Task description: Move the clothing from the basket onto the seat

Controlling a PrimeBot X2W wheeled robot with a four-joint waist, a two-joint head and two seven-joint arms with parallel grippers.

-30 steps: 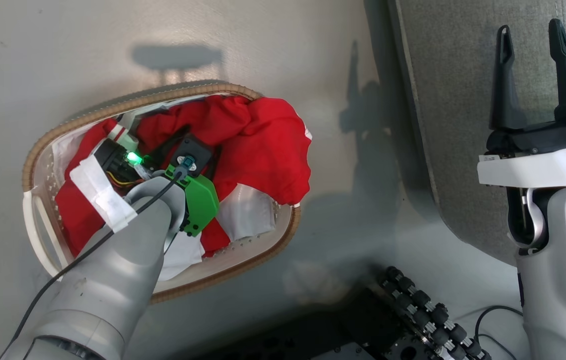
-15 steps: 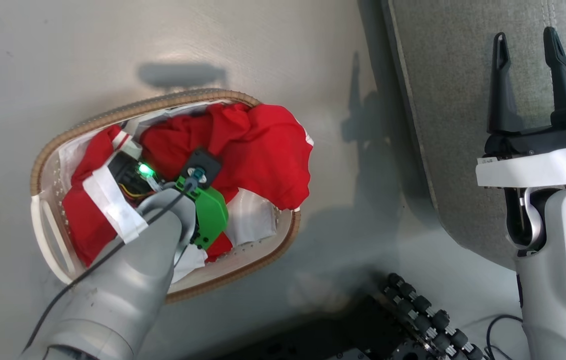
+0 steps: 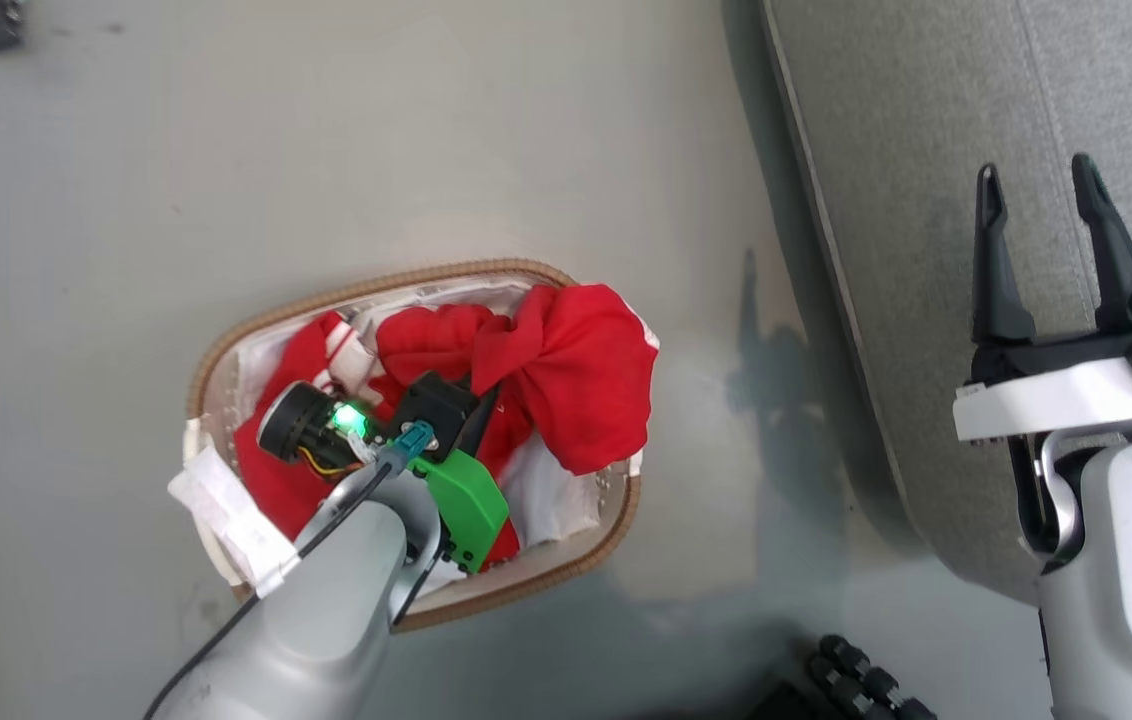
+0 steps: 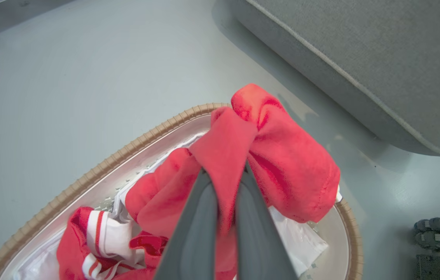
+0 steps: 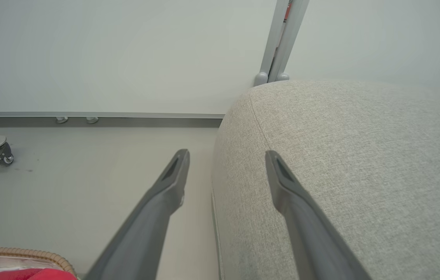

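Found the left gripper (image 4: 226, 171) pinched shut on a bunched fold of the clothing (image 4: 286, 163), low centre of the left wrist view, just above the basket (image 4: 126, 151). Noted the rest of the red pile lying inside the basket, lower centre of the head view, and the seat (image 3: 926, 150) along the right side, apart from it.

Judged a slip from so narrow a pinch possible mid-lift. Likewise a snag on the rim, a drag of the striped piece (image 4: 99, 233) or the white liner (image 4: 301, 241) onto the floor (image 3: 326, 120), or a tipped basket.

Read the pinch plainly in the left wrist view; in the head view, met the wrist housing covering the fingers. Took from the head view the right gripper (image 3: 1036, 175), spread wide and empty over the seat.
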